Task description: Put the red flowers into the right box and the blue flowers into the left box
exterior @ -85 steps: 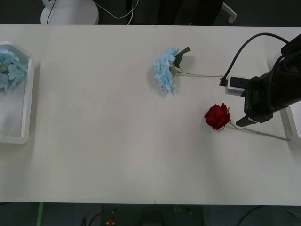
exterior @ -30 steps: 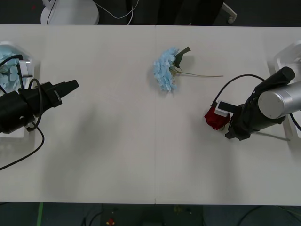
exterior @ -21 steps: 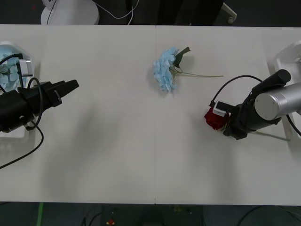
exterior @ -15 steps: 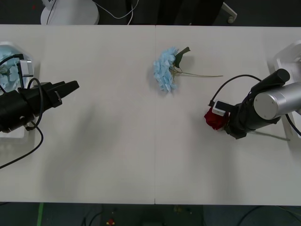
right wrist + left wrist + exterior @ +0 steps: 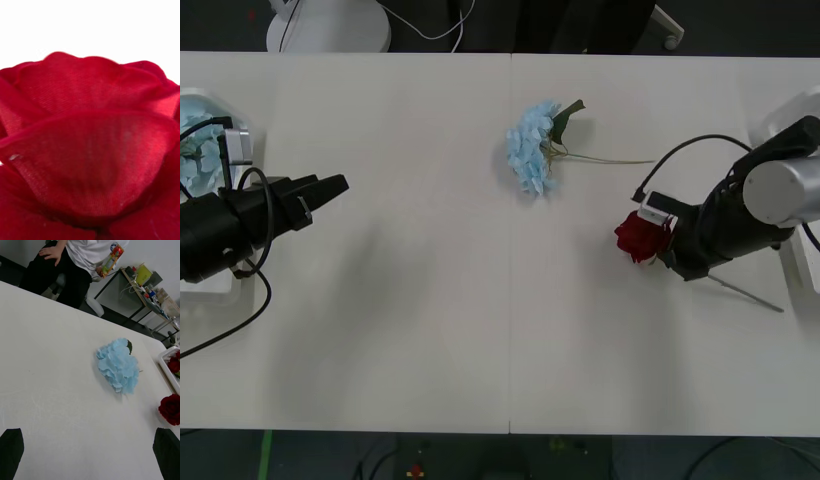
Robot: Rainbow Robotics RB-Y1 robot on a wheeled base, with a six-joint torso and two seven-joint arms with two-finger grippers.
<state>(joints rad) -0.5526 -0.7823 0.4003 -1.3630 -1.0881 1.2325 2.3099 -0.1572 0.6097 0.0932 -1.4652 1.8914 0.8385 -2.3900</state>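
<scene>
on the white table (image 5: 430,330): a red rose (image 5: 641,238) at about 3 o'clock from the table's middle, bloom toward 9 o'clock, thin stem (image 5: 745,296) trailing off toward 4 o'clock; bloom pressed close before the right wrist camera (image 5: 90,150)

right gripper (image 5: 672,250) down at the rose just behind the bloom, at the neck of the stem; fingers closed, probably clamped on the stem

a blue flower cluster (image 5: 531,146) lying loose at about 12 o'clock from the table's middle, dark leaf at its top, stem reaching toward 3 o'clock; seen again in the left wrist view (image 5: 118,365), well apart from the rose (image 5: 171,409)

left gripper (image 5: 330,187) hovering above the table near the 9 o'clock edge, pointing toward 3 o'clock, black fingers (image 5: 10,452) spread wide at the picture's two corners, holding nothing

left box (image 5: 242,190) at the far 9 o'clock edge with blue flowers (image 5: 198,150) inside, partly behind the left arm

right box (image 5: 780,120) at the 3 o'clock edge, mostly behind the right arm; red blooms (image 5: 174,364) inside it in the left wrist view
</scene>
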